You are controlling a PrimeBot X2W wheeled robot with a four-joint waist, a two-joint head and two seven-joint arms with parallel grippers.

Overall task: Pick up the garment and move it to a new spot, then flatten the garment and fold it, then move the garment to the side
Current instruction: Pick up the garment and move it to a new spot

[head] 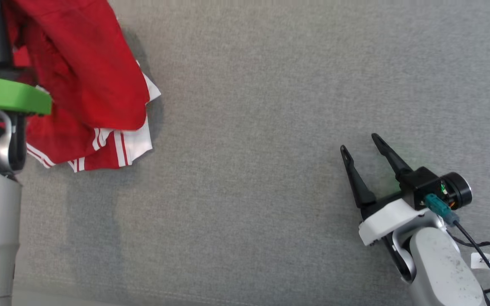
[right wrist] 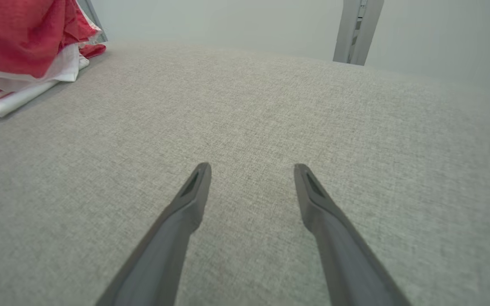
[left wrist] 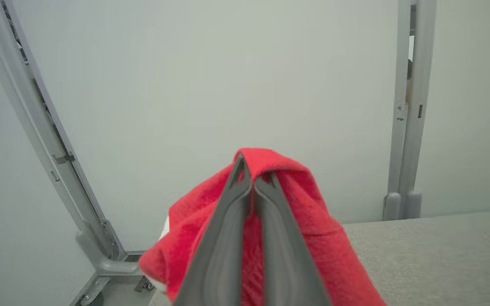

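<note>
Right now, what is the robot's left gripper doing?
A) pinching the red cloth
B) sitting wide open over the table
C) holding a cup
A: in the left wrist view the left gripper is shut, with the red cloth caught between its fingers.

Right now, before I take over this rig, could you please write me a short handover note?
The left tool is shut on a raised fold of the red garment.
The right tool is open and empty over the grey table, apart from the cloth.
The garment is bunched at the table's left side, its lower part on the surface.
Done: grasp.
Left: move to a new spot, flatten, fold, set aside.
</note>
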